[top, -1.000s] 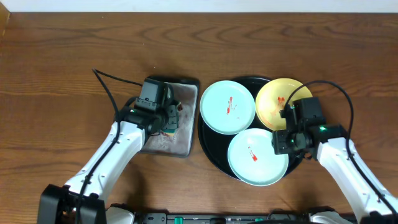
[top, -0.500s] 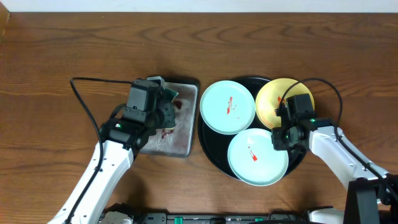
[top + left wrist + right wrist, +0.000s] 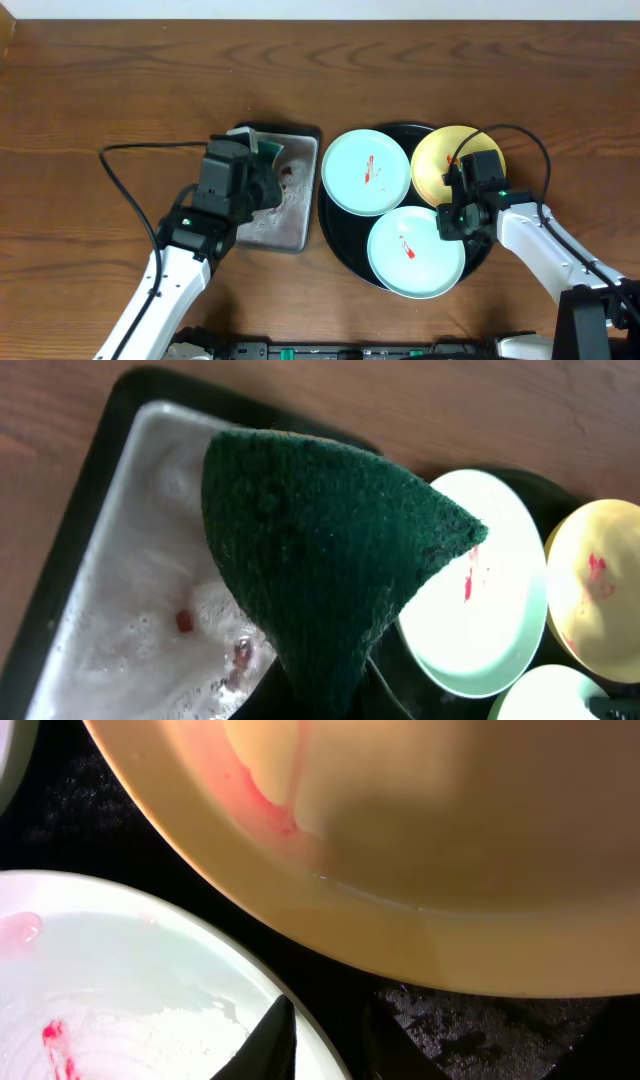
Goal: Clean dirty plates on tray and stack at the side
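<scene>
Supervisor: Left arm first. What do you see?

Operator: My left claw (image 3: 262,180) is clamped tight on the green sponge (image 3: 320,550), which shows as a folded cone in my left wrist view. It hangs over the grey tray (image 3: 295,235), which sits just left of the black tray (image 3: 340,240) on the worktop (image 3: 100,80). I can see white foam and a few red specks in the grey tray.

Supervisor: And the plates?

Operator: All three sit on the black tray, side by side. The upper mint plate (image 3: 366,172) is at the tray's left, close beside the grey tray, with red streaks near its middle. The yellow plate (image 3: 438,168) is at the upper right. From overhead its outer edge looks to reach past the tray's rim, and I see a pink smear inside it. The lower mint plate (image 3: 405,258) is at the near side of the tray, with one red mark at its centre.

Supervisor: Right arm?

Operator: My right claw (image 3: 335,1038) is down low where the yellow plate and the lower mint plate come together. In the right wrist view its two fingertips stand a narrow way apart. One is over the inside of the lower mint plate's rim, the other over bare black tray outside it. Whether they are pinching that rim I cannot tell. The yellow plate's edge fills the top of that view, just beyond the fingertips.
</scene>
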`<state>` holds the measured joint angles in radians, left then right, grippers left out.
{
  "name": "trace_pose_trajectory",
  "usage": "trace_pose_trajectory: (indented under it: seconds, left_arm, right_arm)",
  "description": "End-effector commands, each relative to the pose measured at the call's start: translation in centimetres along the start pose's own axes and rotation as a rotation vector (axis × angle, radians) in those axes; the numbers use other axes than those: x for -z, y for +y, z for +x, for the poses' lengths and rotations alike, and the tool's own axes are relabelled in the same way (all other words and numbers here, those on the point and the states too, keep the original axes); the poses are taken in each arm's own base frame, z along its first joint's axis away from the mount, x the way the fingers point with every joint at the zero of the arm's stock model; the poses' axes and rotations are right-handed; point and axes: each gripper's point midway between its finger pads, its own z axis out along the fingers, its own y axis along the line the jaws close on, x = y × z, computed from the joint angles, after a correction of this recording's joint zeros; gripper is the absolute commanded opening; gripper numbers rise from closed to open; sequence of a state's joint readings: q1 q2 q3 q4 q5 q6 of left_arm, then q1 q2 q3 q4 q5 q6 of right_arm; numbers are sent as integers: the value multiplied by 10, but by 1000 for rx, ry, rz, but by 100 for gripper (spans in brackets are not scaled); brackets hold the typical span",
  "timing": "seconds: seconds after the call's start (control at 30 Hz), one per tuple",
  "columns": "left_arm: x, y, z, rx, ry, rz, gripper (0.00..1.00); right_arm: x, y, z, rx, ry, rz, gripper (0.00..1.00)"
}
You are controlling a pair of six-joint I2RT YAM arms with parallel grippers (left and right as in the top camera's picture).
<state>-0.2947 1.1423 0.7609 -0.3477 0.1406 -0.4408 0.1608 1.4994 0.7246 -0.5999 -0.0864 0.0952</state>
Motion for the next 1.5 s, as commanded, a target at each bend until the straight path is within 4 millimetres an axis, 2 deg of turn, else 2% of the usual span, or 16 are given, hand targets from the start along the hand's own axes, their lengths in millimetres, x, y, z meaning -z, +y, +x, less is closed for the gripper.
trace_pose_trajectory:
  seconds: [0.0,0.17,0.33,0.63,0.73,0.8,0.9,0.93,1.33,1.47]
  left_arm:
    - [3,10,-6,79,-48,-46,7]
    - [8,8,-16,142,-100,-40,7]
    - [7,10,-14,203,-98,-41,7]
    - [2,37,-11,500,-111,-77,7]
    - [3,44,-13,530,-119,-81,8]
    - [3,41,-18,526,-122,-47,7]
    - [5,15,-30,370,-119,98,7]
    - [5,12,-32,370,-120,121,7]
    - [13,11,-40,577,-71,240,7]
    - [19,12,-43,697,-28,303,7]
  right_arm:
    - [1,-2,-7,-6,-17,7,19]
    - [1,-2,-7,-6,-18,7,19]
    - [1,-2,-8,-6,-20,7,17]
    - [1,-2,-8,-6,-21,7,17]
    - [1,-2,-8,-5,-21,7,16]
    - [1,-2,-8,-6,-23,6,16]
    - [1,-2,-9,-5,-27,6,16]
    - [1,-2,-10,-5,-27,6,16]
    - [1,-2,-9,-5,-26,6,13]
    - [1,-2,-9,-5,-26,6,13]
